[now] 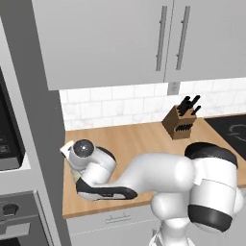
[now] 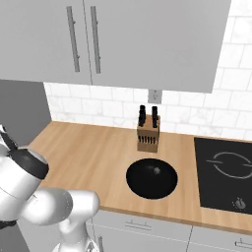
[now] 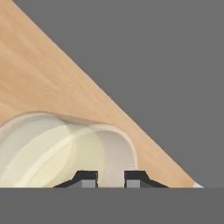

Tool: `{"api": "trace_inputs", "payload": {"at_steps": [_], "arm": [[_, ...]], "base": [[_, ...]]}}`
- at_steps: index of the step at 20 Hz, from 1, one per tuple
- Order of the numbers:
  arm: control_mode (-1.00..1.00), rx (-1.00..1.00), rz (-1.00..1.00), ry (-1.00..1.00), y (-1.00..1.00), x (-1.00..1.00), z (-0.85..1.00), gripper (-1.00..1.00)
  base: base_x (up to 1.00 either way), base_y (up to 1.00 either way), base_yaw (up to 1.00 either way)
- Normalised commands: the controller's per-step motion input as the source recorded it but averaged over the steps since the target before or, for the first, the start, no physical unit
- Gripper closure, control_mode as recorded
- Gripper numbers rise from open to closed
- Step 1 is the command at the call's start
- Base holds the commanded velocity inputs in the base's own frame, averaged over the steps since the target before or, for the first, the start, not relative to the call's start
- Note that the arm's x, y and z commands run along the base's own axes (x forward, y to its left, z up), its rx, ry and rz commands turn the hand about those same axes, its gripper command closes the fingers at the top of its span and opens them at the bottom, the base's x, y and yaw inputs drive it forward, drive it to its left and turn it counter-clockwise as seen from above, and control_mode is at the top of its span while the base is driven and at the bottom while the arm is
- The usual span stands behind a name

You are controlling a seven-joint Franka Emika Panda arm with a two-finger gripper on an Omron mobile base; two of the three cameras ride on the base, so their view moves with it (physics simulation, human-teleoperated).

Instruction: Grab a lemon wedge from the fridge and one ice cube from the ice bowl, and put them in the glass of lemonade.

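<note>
Counting, task things: one glass of lemonade [image 3: 57, 151], clear with pale yellow liquid, lying across the hand view right in front of the fingertips [image 3: 89, 179].
Gripper: one gripper [image 3: 111, 178], two dark tips standing close together with only a narrow gap; nothing is seen between them, and the glass wall shows through that gap. Whether the tips touch the glass I cannot tell.
Arm: in the left base view the hand [image 1: 91, 166] is low over the left end of the wooden counter [image 1: 139, 139], pressed close to the tall grey side panel [image 1: 43, 144].
Counting, other things: one knife block [image 2: 148, 133] with dark handles, far from the gripper against the tiled wall; one black round pan [image 2: 151, 179] in front of that block; one black cooktop [image 2: 224, 172] at the far end of the counter; two long bar handles [image 2: 83, 38] on the upper cabinets overhead.
Edges: the glass sits near where the counter meets the grey panel; in the hand view the panel's edge [image 3: 166, 65] runs diagonally just beyond the glass rim.
Open room: bare wood stretches from the gripper toward the knife block and pan; on the panel side there is almost none.
</note>
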Motion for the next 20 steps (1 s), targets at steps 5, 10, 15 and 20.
{"api": "trace_inputs", "payload": {"at_steps": [5,10,15,20], "arm": [[-1.00,0.00,0.00,-0.06,-0.23,-0.49,-0.12,-1.00],[-1.00,0.00,0.00,-0.03,-0.57,-0.43,-0.11,-1.00],[-1.00,0.00,0.00,-0.02,-0.37,0.13,-0.05,-1.00],[-1.00,0.00,0.00,-0.04,-0.04,0.37,-0.04,-1.00]], "base": [[0.00,0.00,0.00],[0.00,0.00,0.00],[0.00,0.00,0.00],[0.00,0.00,0.00]]}}
